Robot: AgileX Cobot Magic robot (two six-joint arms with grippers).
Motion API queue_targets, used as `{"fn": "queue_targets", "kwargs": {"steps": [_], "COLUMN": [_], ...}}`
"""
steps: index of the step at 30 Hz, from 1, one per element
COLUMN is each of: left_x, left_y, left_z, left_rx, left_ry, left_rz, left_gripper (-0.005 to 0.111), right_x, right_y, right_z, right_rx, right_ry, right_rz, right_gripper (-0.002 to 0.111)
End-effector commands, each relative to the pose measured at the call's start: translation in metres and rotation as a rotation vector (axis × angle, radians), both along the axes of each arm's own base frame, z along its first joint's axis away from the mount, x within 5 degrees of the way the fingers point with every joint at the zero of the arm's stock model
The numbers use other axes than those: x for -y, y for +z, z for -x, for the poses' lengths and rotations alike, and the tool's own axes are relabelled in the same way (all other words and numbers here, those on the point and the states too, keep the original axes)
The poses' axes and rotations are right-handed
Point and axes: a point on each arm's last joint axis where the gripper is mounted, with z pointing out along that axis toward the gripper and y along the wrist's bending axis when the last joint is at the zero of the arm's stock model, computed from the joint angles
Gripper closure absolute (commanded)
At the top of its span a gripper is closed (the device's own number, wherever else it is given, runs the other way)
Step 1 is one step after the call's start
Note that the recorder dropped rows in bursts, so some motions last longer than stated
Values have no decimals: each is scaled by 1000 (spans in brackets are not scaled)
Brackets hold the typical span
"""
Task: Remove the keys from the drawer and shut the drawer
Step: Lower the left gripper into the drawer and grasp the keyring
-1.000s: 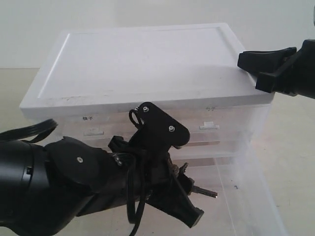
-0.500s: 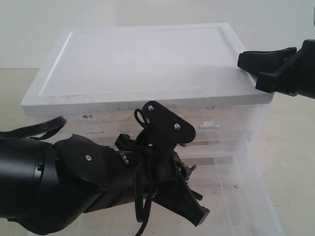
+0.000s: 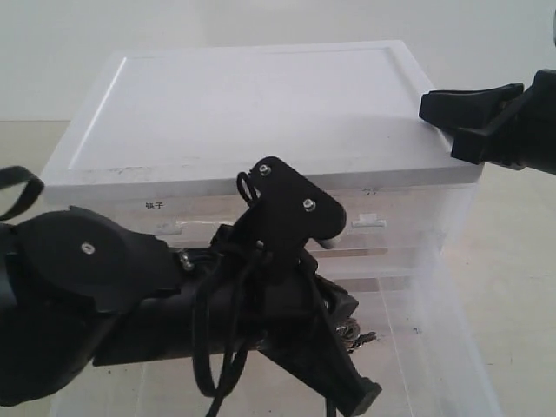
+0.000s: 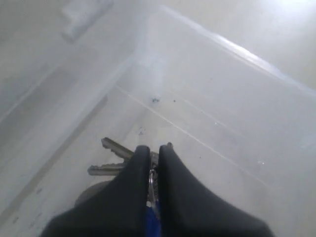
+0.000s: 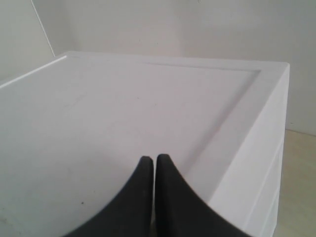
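Inside the drawer [image 4: 232, 89], silver keys [image 4: 116, 147], blue fob [image 4: 151, 222], in left hand [image 4: 154, 147]

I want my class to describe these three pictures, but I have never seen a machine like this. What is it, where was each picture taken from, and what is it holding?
It is a robot with two black arms, each ending in a two-fingered gripper. The wide picture comes from a camera standing off the arms: it shows a white cabinet with a clear drawer pulled open. The other two come from cameras on the wrists, looking along the fingers. In the left wrist picture the left gripper is down in the drawer, shut on a bunch of keys; a bit of blue shows between its fingers. In the right wrist picture the right gripper is shut and empty over the cabinet's white top.
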Motion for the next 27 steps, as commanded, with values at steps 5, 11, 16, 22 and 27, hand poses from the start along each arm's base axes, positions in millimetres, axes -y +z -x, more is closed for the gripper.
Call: {"fn": "queue_targets", "kwargs": {"steps": [5, 11, 16, 22, 27], "left_x": [-17, -13, -4, 17, 20], "left_y": [9, -6, -21, -38, -52], "left_z": [12, 10, 1, -9, -13], "left_rx": [16, -25, -83, -113, -117], "left_ry": [-23, -18, 74, 70, 84], "left_rz": [18, -16, -26, -52, -92], "left_gripper": [102, 62, 38, 42, 43], "right_x": [0, 0, 0, 0, 0], "right_y": [-7, -7, -7, -7, -7], "right_z": [0, 0, 0, 0, 0], "right_rx": [-24, -24, -24, -26, -26], "right_ry": [1, 1, 2, 3, 2], "right_rz": [34, 34, 35, 36, 34], "right_gripper": [108, 108, 108, 108, 108]}}
